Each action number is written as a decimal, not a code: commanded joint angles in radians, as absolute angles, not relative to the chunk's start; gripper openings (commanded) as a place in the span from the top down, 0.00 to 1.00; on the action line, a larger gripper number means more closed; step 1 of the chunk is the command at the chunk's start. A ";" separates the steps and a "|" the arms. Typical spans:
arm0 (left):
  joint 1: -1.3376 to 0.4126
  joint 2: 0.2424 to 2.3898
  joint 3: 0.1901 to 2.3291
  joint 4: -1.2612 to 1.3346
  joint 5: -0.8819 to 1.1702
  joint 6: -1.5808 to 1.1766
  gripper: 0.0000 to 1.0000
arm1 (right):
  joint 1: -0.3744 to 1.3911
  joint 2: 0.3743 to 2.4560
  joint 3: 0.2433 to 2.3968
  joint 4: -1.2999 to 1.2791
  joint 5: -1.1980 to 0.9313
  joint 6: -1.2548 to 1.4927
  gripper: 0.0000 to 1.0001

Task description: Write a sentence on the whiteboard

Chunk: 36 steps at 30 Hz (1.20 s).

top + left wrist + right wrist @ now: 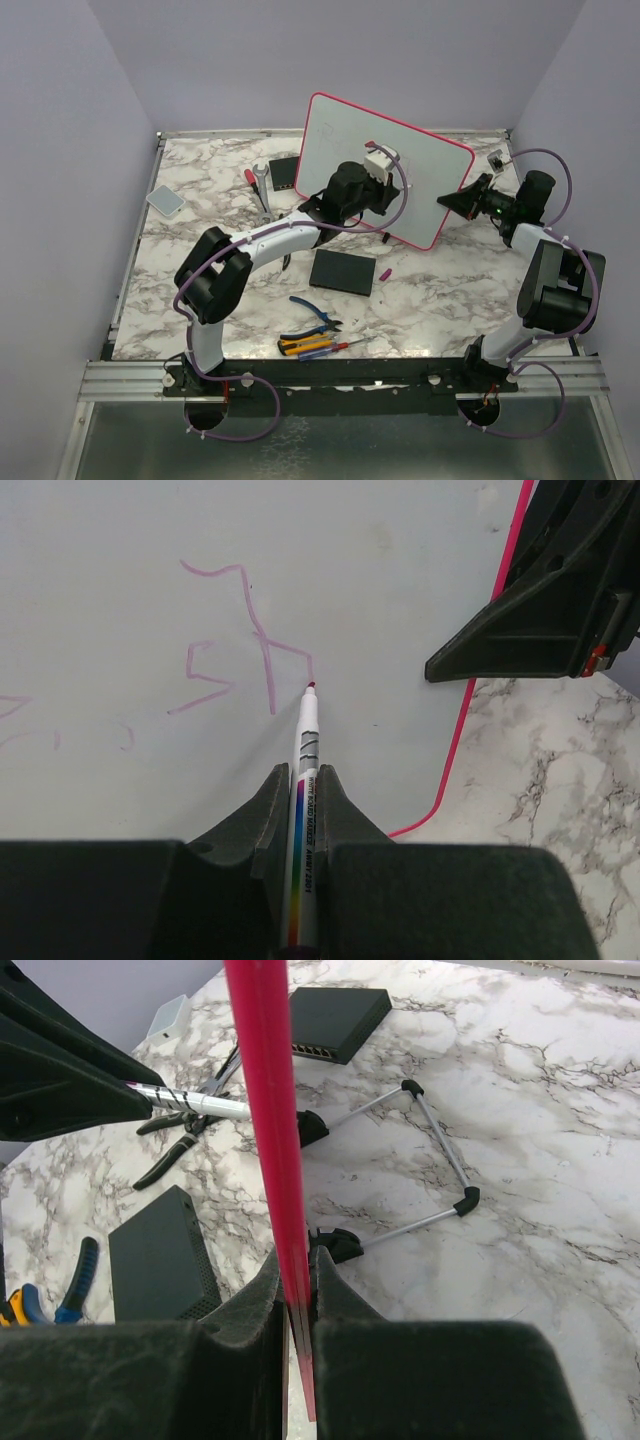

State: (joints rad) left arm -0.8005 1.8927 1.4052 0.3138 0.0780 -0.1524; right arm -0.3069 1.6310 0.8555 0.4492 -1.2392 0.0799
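**Pen tip on board, mid-word: risks and appearance**

Left claw [300, 776] is pressed together on a white marker [307, 730], with the barrel clamped between both fingers. The red tip touches the whiteboard [400, 550] at the end of the last stroke. Right claw [297, 1272] pinches the board's pink-red frame [262, 1080] at its right edge.

Risks (judged):
- If the right pinch slips on the rounded frame, pen pressure could rock the board back on its wire stand [440, 1145]. The line would then skip.
- The marker may slide in the fingers under side load, so the letters drift.
- Too light a contact would leave strokes even fainter.

Board: it stands propped and leaning back on the marble worktop [440, 300], between the two claws. Its face is pale grey-white. The sentence [262, 645] is thin, pale pink, angular and hard to read. It runs leftward from the tip, which is a little right of the board's middle. A black slab [342, 271] lies just in front of the board.
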 commanded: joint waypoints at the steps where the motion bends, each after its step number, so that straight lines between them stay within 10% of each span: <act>1: -0.799 1.880 1.382 0.308 0.053 -0.137 1.00 | -0.298 1.656 0.841 0.404 -1.175 0.049 0.99; 36: -0.839 1.907 1.514 0.286 0.079 -0.130 1.00 | -0.299 1.654 0.839 0.403 -1.177 0.046 0.99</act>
